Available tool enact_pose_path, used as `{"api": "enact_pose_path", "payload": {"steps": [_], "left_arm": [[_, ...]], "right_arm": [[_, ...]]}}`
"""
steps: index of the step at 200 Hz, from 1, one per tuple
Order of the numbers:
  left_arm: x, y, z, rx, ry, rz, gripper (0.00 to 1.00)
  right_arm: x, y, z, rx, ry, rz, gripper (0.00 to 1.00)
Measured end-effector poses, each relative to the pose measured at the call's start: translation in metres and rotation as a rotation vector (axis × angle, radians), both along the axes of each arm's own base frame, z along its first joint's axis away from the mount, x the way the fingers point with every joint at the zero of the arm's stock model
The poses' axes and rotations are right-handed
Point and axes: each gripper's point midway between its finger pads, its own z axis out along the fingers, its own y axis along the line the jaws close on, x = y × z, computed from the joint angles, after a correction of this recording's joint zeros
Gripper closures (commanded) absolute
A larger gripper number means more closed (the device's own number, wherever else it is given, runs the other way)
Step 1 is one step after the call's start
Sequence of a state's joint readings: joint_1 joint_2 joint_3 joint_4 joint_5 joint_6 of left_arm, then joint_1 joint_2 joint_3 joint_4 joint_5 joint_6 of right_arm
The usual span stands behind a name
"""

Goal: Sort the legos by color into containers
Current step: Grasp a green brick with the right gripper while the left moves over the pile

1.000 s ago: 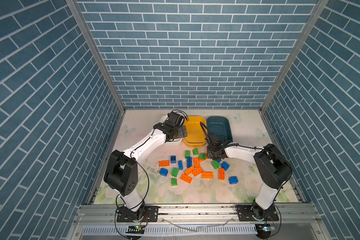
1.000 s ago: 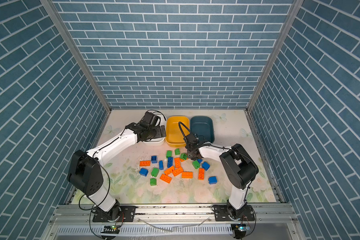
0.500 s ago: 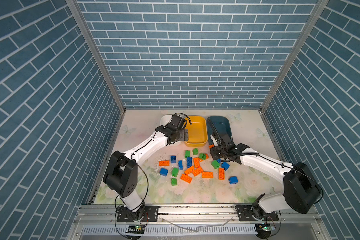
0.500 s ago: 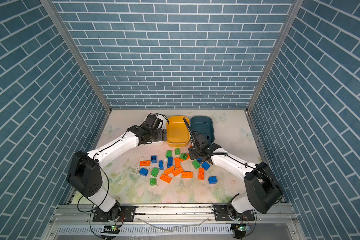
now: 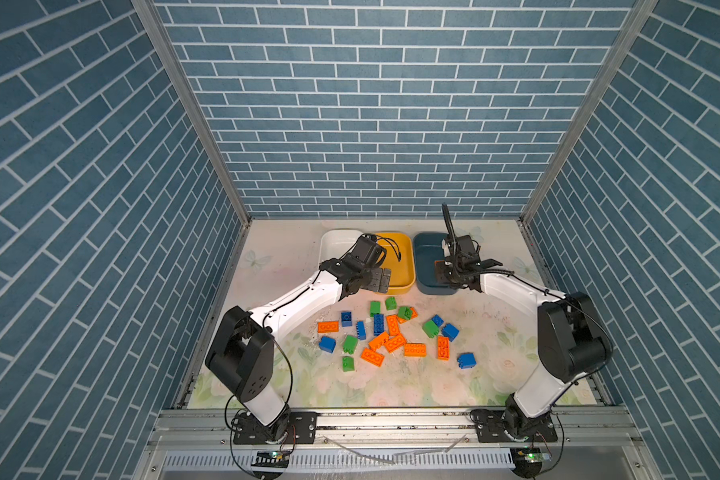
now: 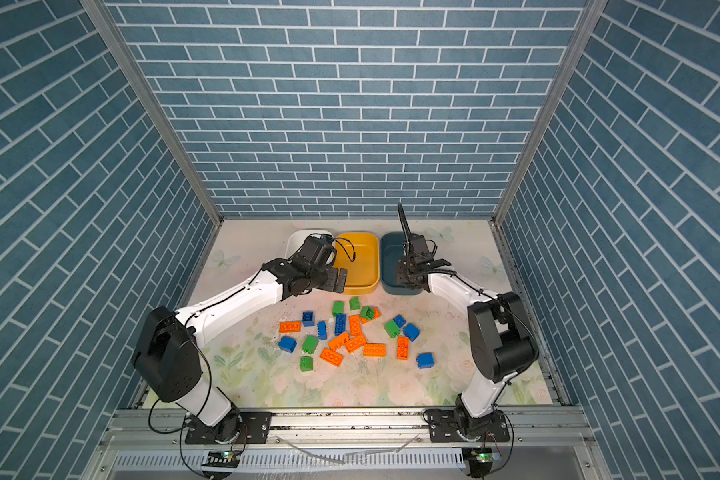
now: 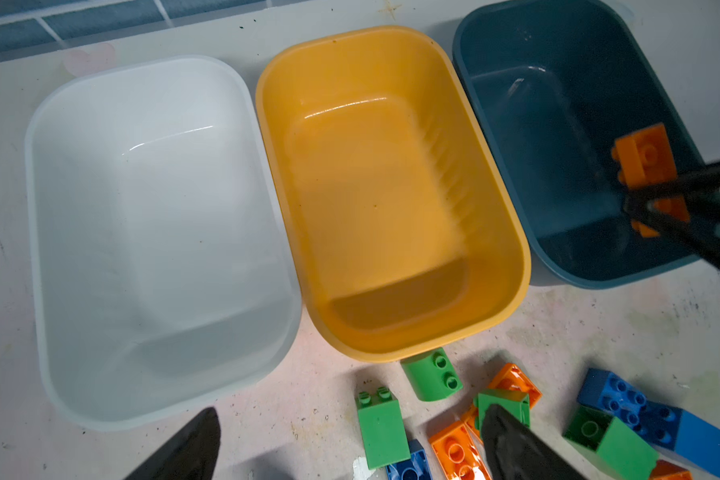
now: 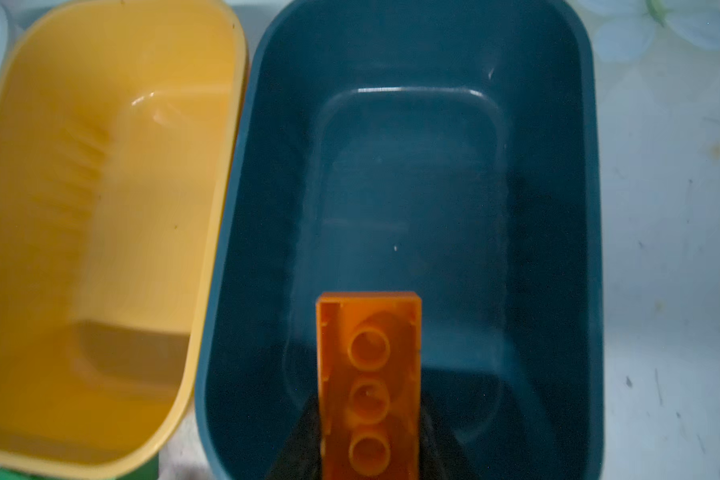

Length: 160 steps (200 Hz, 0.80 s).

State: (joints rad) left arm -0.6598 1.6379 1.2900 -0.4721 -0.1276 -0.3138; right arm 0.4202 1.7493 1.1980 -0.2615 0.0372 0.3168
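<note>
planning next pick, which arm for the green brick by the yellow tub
Left: left gripper hangs open near that green brick; the right gripper is shut on an orange brick over the teal tub.

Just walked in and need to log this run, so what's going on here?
Two robot arms are sorting lego bricks by color into three tubs. The right gripper is shut on a long orange brick, held over the dark teal tub and not yet released. The left gripper hangs open by the yellow tub, holding nothing. The yellow tub and the white tub are empty; the loose bricks, orange, blue and green, lie scattered on the table.
</note>
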Motion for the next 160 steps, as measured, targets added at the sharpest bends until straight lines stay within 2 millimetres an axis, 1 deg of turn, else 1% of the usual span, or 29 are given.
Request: {"api": "enact_pose_path", "payload": {"steps": [15, 29, 54, 58, 61, 72, 84, 103, 105, 124, 127, 138, 149, 160], "left_arm": [[-0.002, 0.002, -0.003, 0.014, 0.006, -0.002, 0.01], [-0.003, 0.004, -0.006, 0.024, 0.013, 0.001, 0.01], [-0.007, 0.004, -0.011, 0.024, 0.03, -0.007, 0.01], [-0.009, 0.003, -0.013, 0.021, 0.036, -0.012, 0.01], [-0.01, 0.003, -0.013, 0.018, 0.041, -0.017, 0.01], [-0.013, 0.0, -0.016, 0.008, 0.056, -0.034, 0.01], [-0.015, -0.002, -0.017, -0.001, 0.066, -0.044, 0.01], [-0.015, -0.003, -0.017, -0.006, 0.068, -0.042, 0.01], [-0.015, -0.003, -0.017, -0.007, 0.069, -0.039, 0.01], [-0.012, 0.002, -0.017, -0.014, 0.066, 0.0, 0.01], [-0.011, 0.003, -0.017, -0.018, 0.065, 0.01, 0.01], [-0.011, 0.008, -0.018, -0.029, 0.066, 0.042, 0.01], [-0.011, 0.018, -0.018, -0.043, 0.066, 0.088, 0.01], [-0.011, 0.029, -0.018, -0.058, 0.066, 0.132, 0.01]], "right_arm": [[0.014, 0.004, -0.001, -0.013, 0.007, -0.004, 0.54], [0.019, 0.007, 0.0, -0.016, 0.012, 0.002, 0.48], [0.013, 0.012, 0.003, -0.004, 0.027, 0.051, 0.41], [0.012, 0.013, 0.004, -0.004, 0.028, 0.063, 0.36], [0.01, 0.014, 0.004, -0.002, 0.028, 0.071, 0.34], [0.005, 0.017, 0.006, 0.002, 0.024, 0.114, 0.33], [-0.008, 0.021, 0.008, 0.013, 0.023, 0.179, 0.33], [-0.038, 0.033, 0.011, 0.018, 0.016, 0.335, 0.33], [-0.043, 0.036, 0.013, 0.019, 0.012, 0.366, 0.33], [-0.074, 0.059, 0.012, -0.001, -0.014, 0.57, 0.32], [-0.082, 0.065, 0.011, -0.009, -0.018, 0.621, 0.31], [-0.097, 0.077, 0.006, -0.031, -0.03, 0.731, 0.31], [-0.111, 0.089, 0.001, -0.05, -0.032, 0.835, 0.3], [-0.121, 0.097, -0.003, -0.064, -0.036, 0.911, 0.3]]}}
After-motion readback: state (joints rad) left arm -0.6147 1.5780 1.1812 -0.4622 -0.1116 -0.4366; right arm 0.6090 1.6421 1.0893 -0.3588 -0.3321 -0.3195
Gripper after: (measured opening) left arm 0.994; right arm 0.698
